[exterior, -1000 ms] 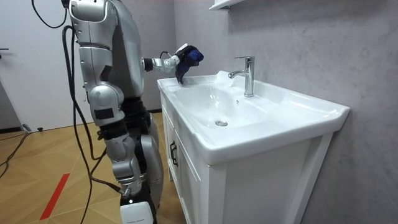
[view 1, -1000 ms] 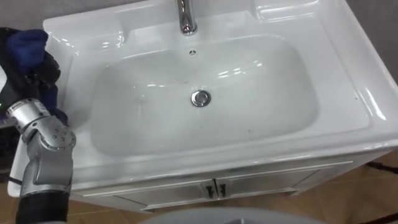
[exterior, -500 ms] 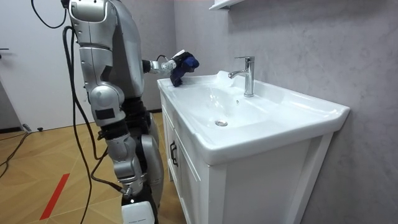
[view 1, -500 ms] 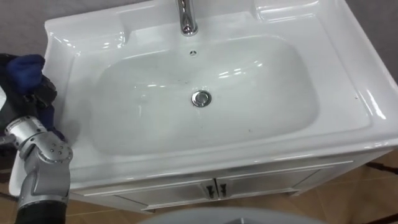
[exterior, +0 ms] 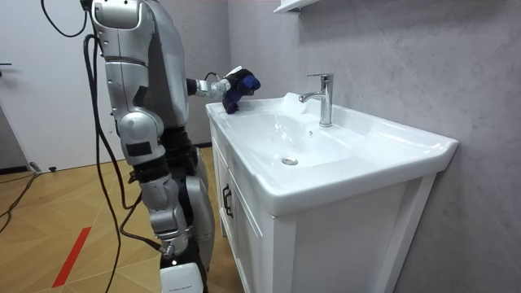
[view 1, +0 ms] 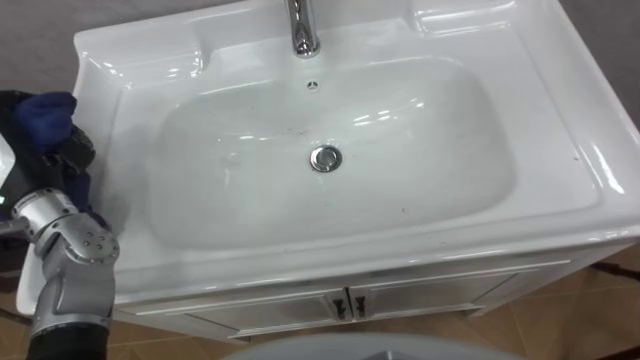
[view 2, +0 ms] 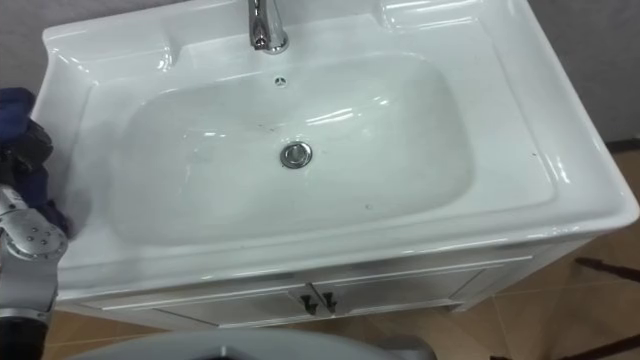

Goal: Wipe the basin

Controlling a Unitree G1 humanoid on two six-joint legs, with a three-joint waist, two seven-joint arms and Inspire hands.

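Your left robot hand is clenched round one blue cloth, just beside one basin with one tap.

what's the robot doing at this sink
A humanoid robot stands at a white ceramic basin on a white cabinet. Its left hand is curled round a crumpled dark blue cloth, held by the basin's left rim, beside the bowl rather than in it. Nothing touches the chrome tap at the back or the round metal drain. No wiping inside the bowl is under way right now.
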